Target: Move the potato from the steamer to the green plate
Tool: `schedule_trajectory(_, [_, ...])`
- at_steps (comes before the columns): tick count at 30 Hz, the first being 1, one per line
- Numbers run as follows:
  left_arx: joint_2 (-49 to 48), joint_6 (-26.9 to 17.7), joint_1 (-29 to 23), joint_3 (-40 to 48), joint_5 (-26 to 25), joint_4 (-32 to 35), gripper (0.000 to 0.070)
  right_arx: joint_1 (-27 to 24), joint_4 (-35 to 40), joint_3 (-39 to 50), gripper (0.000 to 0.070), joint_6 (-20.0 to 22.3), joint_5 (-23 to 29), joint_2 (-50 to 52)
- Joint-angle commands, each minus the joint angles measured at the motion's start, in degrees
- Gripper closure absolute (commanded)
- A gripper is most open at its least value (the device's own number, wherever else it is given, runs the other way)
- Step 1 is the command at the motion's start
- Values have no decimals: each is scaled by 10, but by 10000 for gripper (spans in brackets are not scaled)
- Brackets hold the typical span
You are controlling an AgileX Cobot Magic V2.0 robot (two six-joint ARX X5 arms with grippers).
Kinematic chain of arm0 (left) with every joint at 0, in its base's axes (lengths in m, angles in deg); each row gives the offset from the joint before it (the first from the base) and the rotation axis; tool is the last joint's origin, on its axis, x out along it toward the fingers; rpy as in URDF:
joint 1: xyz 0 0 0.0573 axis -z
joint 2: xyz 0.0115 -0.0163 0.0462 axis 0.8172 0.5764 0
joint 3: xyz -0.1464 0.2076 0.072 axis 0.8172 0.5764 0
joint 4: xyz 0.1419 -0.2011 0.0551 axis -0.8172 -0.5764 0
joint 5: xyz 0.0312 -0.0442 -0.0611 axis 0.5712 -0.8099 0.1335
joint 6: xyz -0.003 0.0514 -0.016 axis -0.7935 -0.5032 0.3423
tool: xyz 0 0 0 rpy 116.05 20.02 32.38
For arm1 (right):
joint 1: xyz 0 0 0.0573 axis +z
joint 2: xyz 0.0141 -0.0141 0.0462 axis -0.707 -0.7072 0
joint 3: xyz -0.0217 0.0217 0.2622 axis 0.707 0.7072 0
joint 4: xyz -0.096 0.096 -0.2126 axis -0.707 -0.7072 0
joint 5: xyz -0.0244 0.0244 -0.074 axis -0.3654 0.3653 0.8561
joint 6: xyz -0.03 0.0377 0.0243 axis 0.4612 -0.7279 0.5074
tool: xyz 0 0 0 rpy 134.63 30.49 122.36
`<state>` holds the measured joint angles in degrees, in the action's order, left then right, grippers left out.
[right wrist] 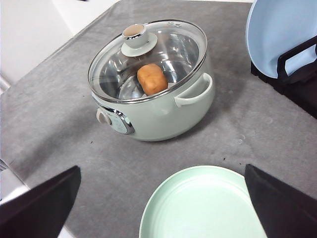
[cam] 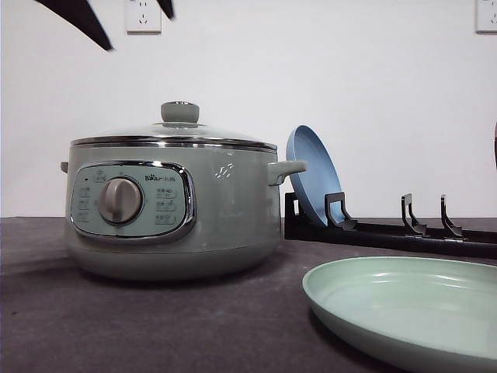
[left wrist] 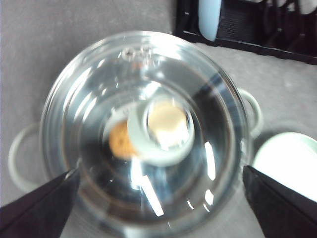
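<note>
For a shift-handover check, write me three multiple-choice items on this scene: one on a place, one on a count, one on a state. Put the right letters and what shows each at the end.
1. Where is the potato?
A. On the green plate
B. Inside the steamer, under the glass lid
C. On the bare table

2. How many plates are in view?
A. One
B. Two
C. Four

3. What is the state of the steamer?
A. Lid on
B. Lid off, lying on the table
C. Tipped on its side

Answers:
1 B: the right wrist view shows the potato through the glass lid.
2 B: one green plate lies flat on the table, and one blue plate stands in the black rack.
3 A: the knobbed lid sits on the upright steamer's rim.
</note>
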<state>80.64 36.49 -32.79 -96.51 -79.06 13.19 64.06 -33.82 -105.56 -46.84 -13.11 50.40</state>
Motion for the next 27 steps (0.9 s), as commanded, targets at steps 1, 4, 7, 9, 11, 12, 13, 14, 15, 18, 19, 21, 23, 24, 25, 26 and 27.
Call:
schedule_trajectory(1, [31,2,9,-35,18,-1,30,2,7,-5,28,-5,0,-3])
schedule_trajectory(4, [68,2,22,-58,32,0,31,2,7,-5,28,-5,0,-3])
schedule_trajectory(7, [94,2,33,-65,41,8,36,2,7,-5,28,-5,0,-3])
schedule_trajectory(9, [109,1,40,-65,51,7,36,2,7,-5,28,-5,0,-3])
schedule_trajectory(11, [121,1,46,-65,63,3,36,2,7,-5,28,-5,0,-3])
schedule_trajectory(12, [126,1,49,-65,67,2,36,2,7,-5,28,-5,0,-3])
schedule_trajectory(13, [129,1,52,-65,70,3,36,2,7,-5,28,-5,0,-3])
schedule_trajectory(14, [132,1,54,-65,71,3,36,2,7,-5,28,-5,0,-3])
schedule_trajectory(15, [134,1,55,-65,72,3,37,2,7,-5,28,-5,0,-3])
schedule_trajectory(18, [141,1,58,-65,78,0,41,2,7,-5,28,-6,0,-3])
schedule_trajectory(19, [143,1,59,-65,79,-1,41,2,7,-5,28,-6,0,-3])
schedule_trajectory(21, [147,-1,59,-65,79,-3,50,2,7,-5,28,-6,0,-3])
schedule_trajectory(23, [150,-1,59,-65,79,-2,89,2,7,-5,28,-6,0,-3])
schedule_trajectory(24, [152,-2,60,-65,79,-2,106,2,7,-5,28,-6,0,-3])
schedule_trajectory(25, [153,-2,60,-65,79,-2,112,2,7,-5,28,-6,0,-3])
schedule_trajectory(26, [153,-2,60,-65,79,-2,113,2,7,-5,28,-6,0,-3])
schedule_trajectory(27, [153,-3,60,-65,79,-2,113,2,7,-5,28,-6,0,-3])
